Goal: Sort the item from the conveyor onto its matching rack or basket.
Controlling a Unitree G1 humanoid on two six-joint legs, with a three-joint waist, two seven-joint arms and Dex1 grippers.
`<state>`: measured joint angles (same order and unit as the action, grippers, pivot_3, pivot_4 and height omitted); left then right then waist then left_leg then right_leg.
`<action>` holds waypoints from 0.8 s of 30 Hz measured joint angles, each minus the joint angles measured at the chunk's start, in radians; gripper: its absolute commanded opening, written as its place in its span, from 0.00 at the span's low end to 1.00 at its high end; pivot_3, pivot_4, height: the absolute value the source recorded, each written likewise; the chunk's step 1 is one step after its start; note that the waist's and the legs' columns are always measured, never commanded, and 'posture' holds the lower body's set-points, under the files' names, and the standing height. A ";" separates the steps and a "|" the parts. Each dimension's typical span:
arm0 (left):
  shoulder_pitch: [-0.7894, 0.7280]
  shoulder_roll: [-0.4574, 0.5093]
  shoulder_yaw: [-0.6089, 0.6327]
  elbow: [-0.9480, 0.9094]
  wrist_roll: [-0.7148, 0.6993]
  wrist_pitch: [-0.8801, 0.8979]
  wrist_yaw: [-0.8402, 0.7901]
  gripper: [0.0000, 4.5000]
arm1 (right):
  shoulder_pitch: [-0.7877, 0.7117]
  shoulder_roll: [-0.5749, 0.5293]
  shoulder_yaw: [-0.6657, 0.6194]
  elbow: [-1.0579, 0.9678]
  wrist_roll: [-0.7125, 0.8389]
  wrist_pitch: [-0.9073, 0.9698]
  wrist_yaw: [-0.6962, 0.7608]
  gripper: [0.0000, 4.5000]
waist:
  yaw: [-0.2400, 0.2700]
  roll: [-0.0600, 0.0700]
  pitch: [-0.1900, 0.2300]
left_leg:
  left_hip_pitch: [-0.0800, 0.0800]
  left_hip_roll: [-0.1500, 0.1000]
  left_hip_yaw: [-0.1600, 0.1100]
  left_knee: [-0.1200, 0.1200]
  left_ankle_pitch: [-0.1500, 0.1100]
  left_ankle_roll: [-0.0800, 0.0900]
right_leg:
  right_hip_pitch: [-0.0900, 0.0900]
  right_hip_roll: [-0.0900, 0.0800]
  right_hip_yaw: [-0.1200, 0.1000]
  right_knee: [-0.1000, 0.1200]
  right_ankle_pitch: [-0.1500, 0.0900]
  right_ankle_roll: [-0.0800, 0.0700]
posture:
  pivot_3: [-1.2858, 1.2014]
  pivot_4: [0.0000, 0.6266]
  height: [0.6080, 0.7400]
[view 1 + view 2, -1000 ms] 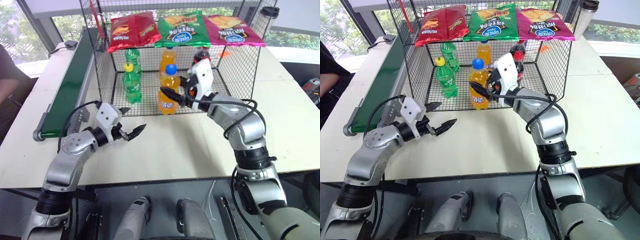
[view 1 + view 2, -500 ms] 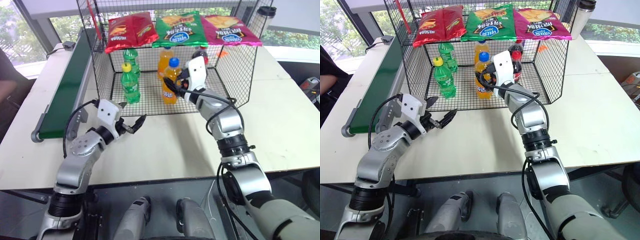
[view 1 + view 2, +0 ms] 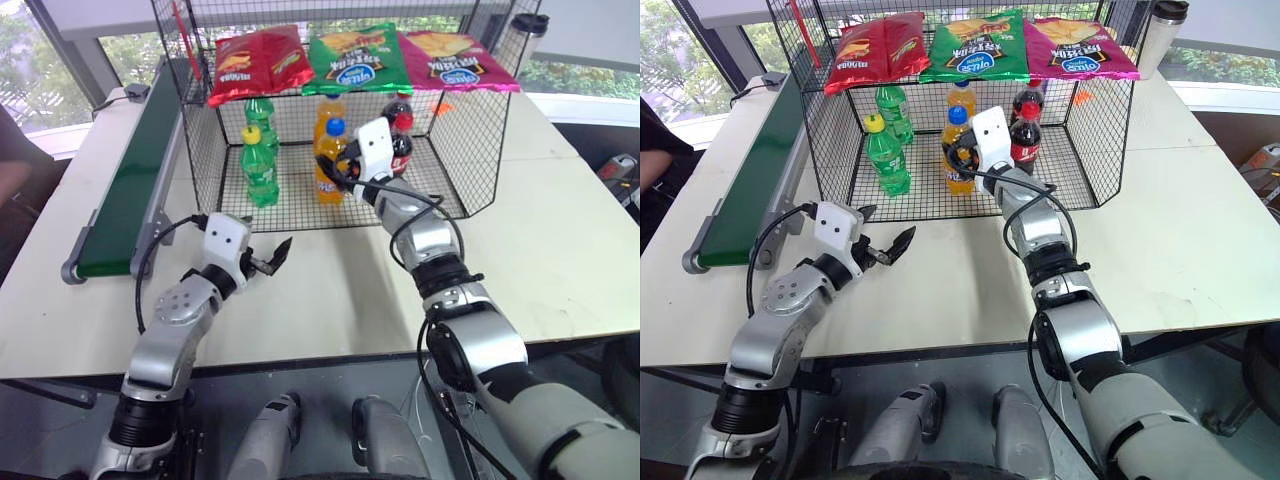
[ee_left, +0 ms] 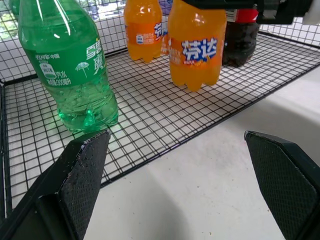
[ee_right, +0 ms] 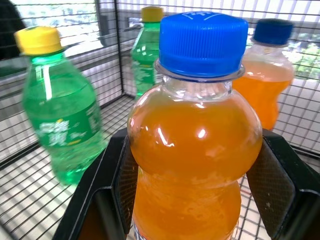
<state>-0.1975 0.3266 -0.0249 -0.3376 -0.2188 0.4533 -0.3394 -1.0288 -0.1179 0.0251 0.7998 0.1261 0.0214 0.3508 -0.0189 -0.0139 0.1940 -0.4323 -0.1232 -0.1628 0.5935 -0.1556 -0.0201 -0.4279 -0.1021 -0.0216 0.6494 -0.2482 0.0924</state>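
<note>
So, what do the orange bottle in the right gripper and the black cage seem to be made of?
The orange soda bottle looks like clear glossy plastic: the drink shows through and highlights glint on it. Its blue cap seems ridged opaque plastic. The cage appears to be thin metal wire with a black coating, judging by its fine rigid grid.
</note>
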 measured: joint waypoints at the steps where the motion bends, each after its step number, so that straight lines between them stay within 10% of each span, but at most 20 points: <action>1: 0.000 -0.002 0.000 0.000 0.003 0.000 0.003 1.00 | -0.007 0.001 -0.003 0.024 -0.003 -0.019 0.000 0.55 | 0.000 0.000 0.000 | 0.000 0.000 0.000 0.000 0.000 0.000 | 0.000 0.000 0.000 0.000 0.000 0.000 | 0.52 0.24 0.99; 3: 0.000 -0.005 0.000 0.000 0.006 0.000 0.006 1.00 | -0.015 0.003 -0.003 0.059 -0.005 -0.040 0.001 0.55 | -0.001 0.000 0.000 | 0.000 0.000 0.000 0.000 0.000 0.000 | 0.000 0.000 0.001 0.000 0.000 0.000 | 0.52 0.24 0.99; 8: 0.000 -0.005 0.000 0.000 0.011 0.001 0.008 1.00 | -0.016 0.004 -0.005 0.100 -0.005 -0.073 0.010 0.98 | -0.001 0.000 0.000 | 0.001 0.000 0.001 0.000 0.000 0.000 | 0.000 0.000 0.002 0.000 0.000 0.000 | 0.52 0.24 0.99; 24: -0.015 -0.026 -0.001 0.015 0.013 -0.002 0.001 1.00 | 0.034 -0.062 -0.023 -0.097 -0.019 -0.003 0.026 0.98 | 0.004 0.000 0.000 | 0.006 0.001 0.007 -0.002 0.000 0.000 | 0.002 0.001 0.010 0.001 0.000 0.000 | 0.52 0.24 0.99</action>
<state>-0.2129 0.3008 -0.0263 -0.3231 -0.2060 0.4514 -0.3386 -0.9949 -0.1801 0.0017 0.7032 0.1069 0.0180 0.3767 -0.0154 -0.0138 0.1939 -0.4260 -0.1224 -0.1560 0.5915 -0.1558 -0.0200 -0.4258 -0.1009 -0.0121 0.6503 -0.2481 0.0925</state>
